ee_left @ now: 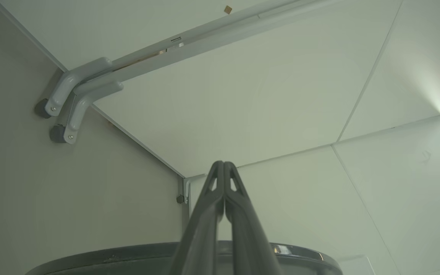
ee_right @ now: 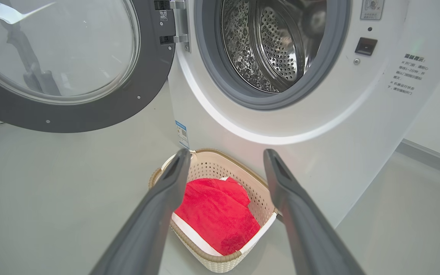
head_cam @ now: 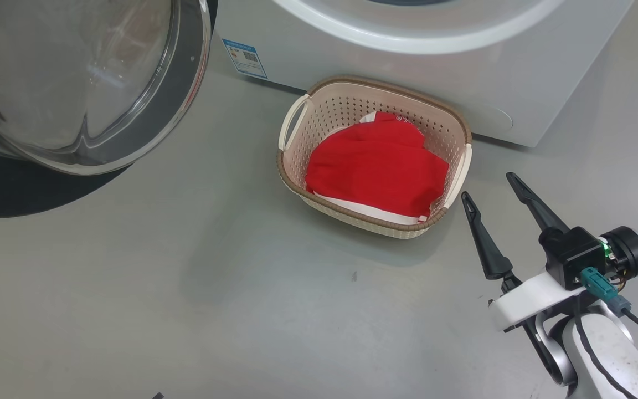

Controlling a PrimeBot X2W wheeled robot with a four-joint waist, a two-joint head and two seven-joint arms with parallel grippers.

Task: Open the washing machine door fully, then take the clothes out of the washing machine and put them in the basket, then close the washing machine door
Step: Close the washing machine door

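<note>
A plain grey floor [head_cam: 186, 305] fronts the washing machine [head_cam: 463, 72]. In the head view the basket [head_cam: 297, 119] sits at centre, just beside the machine, likely so that a drop from the opening is short. The clothes [head_cam: 377, 166] lie piled inside it. The washing machine door [head_cam: 75, 83] hangs wide at 10 o'clock. At 4 o'clock the right gripper [head_cam: 488, 185] has its jaws spread and empty. Its wrist view adds the drum [ee_right: 273, 49], seemingly bare. The left wrist view adds the left gripper [ee_left: 224, 165], fingers pressed together on nothing and aimed at the white wall panels above a dark curved rim [ee_left: 296, 252]. That rim is probably the door's, ready for a push.
</note>
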